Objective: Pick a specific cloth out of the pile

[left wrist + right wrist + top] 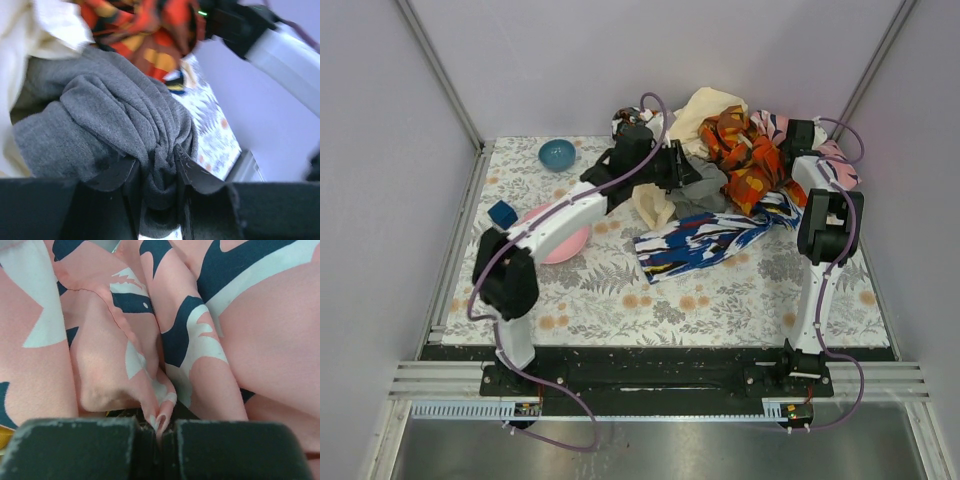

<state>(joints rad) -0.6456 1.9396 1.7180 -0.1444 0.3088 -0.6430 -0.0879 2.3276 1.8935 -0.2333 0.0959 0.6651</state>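
Note:
The dark grey cloth (100, 120) is bunched between the jaws of my left gripper (155, 167), which is shut on a fold of it. In the top view the left gripper (688, 176) sits at the left edge of the pile (745, 155), with the grey cloth (698, 202) hanging under it. My right gripper (159, 426) is shut on a fold of the pink cloth with navy and white print (165, 330). In the top view the right gripper (798, 133) is at the pile's far right side.
A cream cloth (705, 105) and an orange-red patterned cloth (750, 160) lie in the pile. A blue, white and black streaked cloth (705, 240) spreads toward the table middle. A pink plate (565, 240) and a blue bowl (557, 153) stand at the left.

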